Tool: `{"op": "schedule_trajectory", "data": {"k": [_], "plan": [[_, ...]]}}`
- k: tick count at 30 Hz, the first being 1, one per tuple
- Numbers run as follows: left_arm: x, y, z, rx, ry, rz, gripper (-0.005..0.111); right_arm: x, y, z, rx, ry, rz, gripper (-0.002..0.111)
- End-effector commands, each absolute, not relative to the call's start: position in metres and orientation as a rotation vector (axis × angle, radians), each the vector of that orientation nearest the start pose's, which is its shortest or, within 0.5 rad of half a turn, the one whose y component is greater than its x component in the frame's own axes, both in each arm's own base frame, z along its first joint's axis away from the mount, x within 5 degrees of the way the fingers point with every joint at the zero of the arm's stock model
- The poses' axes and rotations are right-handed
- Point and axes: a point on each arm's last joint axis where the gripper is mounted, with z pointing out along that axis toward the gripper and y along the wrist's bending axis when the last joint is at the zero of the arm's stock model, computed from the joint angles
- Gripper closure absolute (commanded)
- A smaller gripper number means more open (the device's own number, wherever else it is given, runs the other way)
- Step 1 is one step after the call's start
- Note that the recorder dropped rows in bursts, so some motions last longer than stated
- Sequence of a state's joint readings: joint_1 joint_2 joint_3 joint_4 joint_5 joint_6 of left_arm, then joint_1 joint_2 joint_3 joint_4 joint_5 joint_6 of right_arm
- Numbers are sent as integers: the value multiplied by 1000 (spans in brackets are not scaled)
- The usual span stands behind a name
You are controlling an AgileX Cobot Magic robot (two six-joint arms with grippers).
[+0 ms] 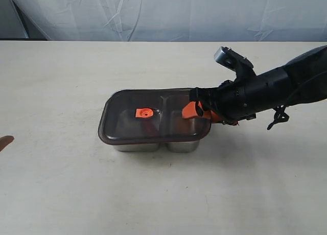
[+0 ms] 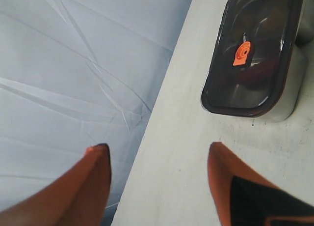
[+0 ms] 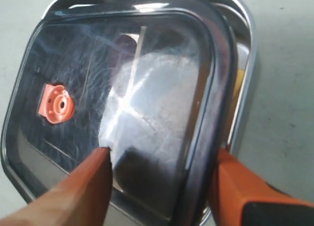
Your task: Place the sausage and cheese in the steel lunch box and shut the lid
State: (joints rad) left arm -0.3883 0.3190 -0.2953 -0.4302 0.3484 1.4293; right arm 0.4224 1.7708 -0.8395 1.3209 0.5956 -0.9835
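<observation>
Your right gripper (image 3: 161,156), jaws apart, straddles the right-end rim of the lid (image 1: 153,115), likely light, stiff and slick, lying slightly askew on the steel lunch box (image 1: 153,146) mid-way across the table (image 1: 61,194); grip that rim, while your left gripper (image 2: 157,150) hangs spread and empty.

The right gripper (image 1: 199,112) sits over the lid (image 1: 148,99) at its right end, fingers (image 1: 190,111) spread. Bare table (image 1: 66,189) lies free left of the steel lunch box (image 1: 137,147).
</observation>
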Motion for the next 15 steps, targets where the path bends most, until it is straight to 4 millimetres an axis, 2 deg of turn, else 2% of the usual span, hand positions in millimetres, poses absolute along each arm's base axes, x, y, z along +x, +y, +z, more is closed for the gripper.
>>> {"op": "schedule_trajectory", "data": {"k": [1,15], "plan": [[69,-42,264,1246,1326,308,51,267,169,152,-470,2647,903,54],[69,-42,264,1246,1326,308,51,264,167,172,-534,2578,878,54]]}}
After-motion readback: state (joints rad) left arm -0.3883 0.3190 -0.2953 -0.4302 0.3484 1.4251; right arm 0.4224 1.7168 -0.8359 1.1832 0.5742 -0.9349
